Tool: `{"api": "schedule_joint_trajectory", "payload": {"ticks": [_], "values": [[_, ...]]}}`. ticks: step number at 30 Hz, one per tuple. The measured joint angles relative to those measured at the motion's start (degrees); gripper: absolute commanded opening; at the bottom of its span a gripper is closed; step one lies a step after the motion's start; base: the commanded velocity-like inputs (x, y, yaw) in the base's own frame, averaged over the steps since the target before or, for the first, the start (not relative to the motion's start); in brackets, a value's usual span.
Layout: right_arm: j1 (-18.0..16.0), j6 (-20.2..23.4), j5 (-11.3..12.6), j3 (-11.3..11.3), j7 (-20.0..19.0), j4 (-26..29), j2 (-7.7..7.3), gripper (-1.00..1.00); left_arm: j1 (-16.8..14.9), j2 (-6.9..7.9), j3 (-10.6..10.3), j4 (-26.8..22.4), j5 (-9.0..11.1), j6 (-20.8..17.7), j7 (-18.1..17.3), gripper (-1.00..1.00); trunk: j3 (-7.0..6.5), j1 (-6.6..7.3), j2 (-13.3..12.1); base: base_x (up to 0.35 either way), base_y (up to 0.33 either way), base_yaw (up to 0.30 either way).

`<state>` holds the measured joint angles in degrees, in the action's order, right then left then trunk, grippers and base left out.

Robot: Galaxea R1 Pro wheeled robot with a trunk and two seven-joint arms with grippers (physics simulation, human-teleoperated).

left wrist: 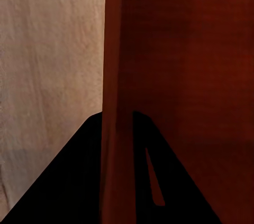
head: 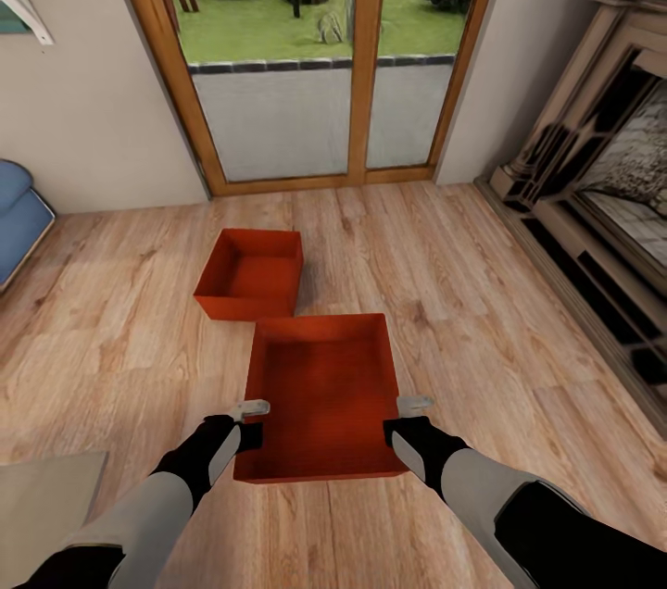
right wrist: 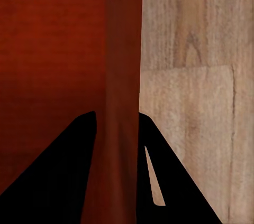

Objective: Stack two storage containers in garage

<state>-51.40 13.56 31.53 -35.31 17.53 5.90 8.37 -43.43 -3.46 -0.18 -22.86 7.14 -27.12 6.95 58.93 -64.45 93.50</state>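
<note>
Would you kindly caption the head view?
Both grippers, left and right, clamp the near storage container on wood floor.

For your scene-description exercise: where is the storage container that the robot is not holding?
In the head view, the free container sits on the wood-plank floor, just beyond and slightly left of the held container, between it and the glass doors.

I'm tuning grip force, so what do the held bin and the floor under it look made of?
The near container, gripped on both side walls, looks like matte orange-red plastic: thin, plain walls, no gloss, though the render leaves it open. The floor looks like light wood planks with visible grain and seams.
</note>
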Motion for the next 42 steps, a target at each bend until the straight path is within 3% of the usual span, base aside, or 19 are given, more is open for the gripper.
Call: {"api": "schedule_joint_trajectory", "payload": {"ticks": [42], "values": [[0.0,-0.2,0.3,-0.2,0.0,-0.2,0.01,-1.0,0.0,-0.03,0.0,0.0,-0.1,0.0,0.0,-1.0,-7.54,9.23,-16.8,0.0,0.0,0.0]]}}
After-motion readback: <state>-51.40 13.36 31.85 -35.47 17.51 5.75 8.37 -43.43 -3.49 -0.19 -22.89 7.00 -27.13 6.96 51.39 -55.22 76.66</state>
